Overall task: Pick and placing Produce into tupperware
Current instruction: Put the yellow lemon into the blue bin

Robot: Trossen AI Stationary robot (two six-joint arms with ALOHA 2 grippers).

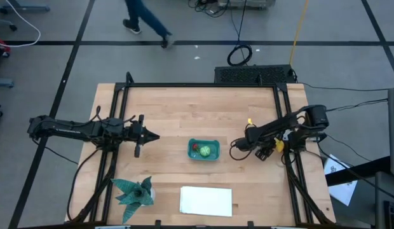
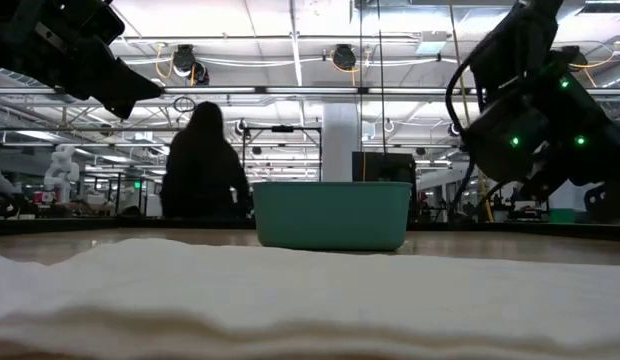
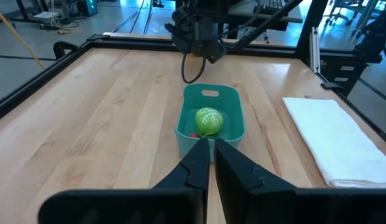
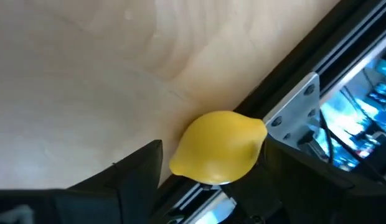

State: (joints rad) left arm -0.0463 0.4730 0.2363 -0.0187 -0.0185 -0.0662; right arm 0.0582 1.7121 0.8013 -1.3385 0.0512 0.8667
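Produce: the high view and the right wrist view show the yellow piece (image 4: 219, 147), seemingly pinched in the right pincer (image 4: 208, 168).

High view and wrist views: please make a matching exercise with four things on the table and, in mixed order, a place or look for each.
Things:
1. green ball
2. lemon
3. cloth
4. star

Place or look:
A. teal and spiky
B. inside the tub
C. beside the table's right rail
D. white and flat

Pairs: 1-B, 2-C, 3-D, 4-A
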